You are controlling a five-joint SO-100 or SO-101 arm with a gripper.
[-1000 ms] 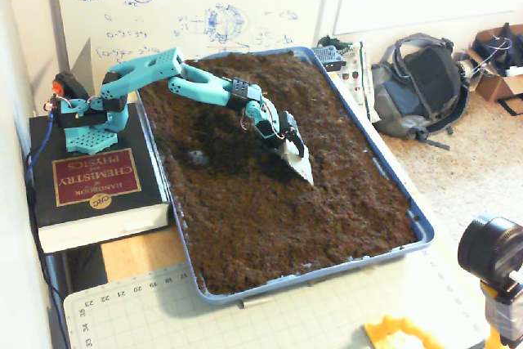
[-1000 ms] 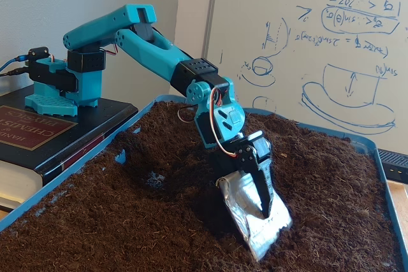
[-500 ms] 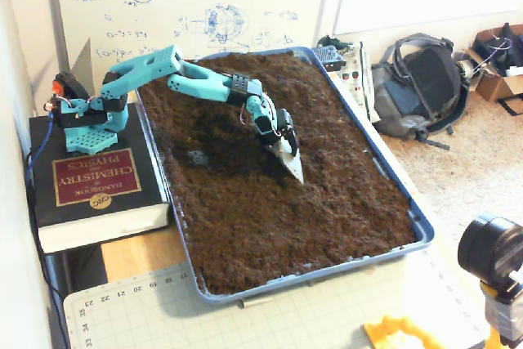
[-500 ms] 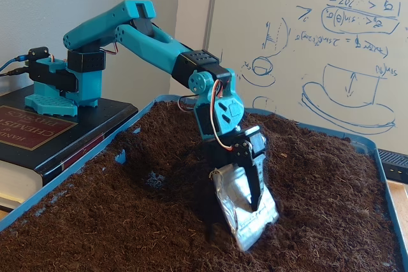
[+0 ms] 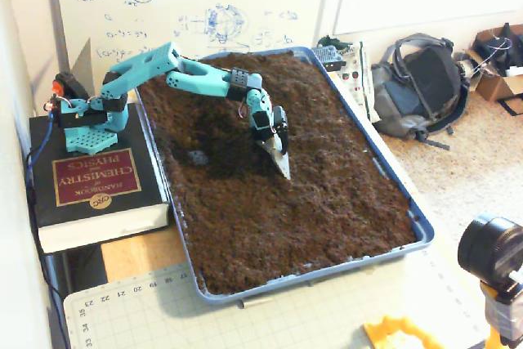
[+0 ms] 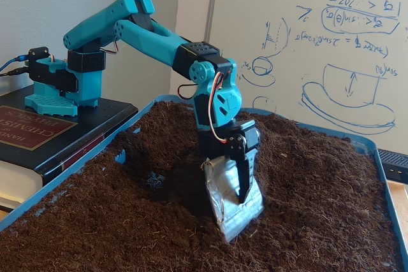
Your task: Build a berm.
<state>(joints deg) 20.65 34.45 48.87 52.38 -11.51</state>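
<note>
A blue tray holds dark brown loose soil. My teal arm reaches from its base on a book into the tray's middle. My gripper points down, with its black finger pressed flat on a silver metal scoop whose tip touches the soil; it also shows in the other fixed view. Soil rises in a low mound, the berm, behind the gripper toward the far end. A dug hollow left of the scoop exposes a bit of tray floor.
The arm's base is clamped on a thick black book left of the tray. A whiteboard stands behind. A backpack and boxes lie on the floor at right. A camera stands at front right, and a cutting mat lies in front.
</note>
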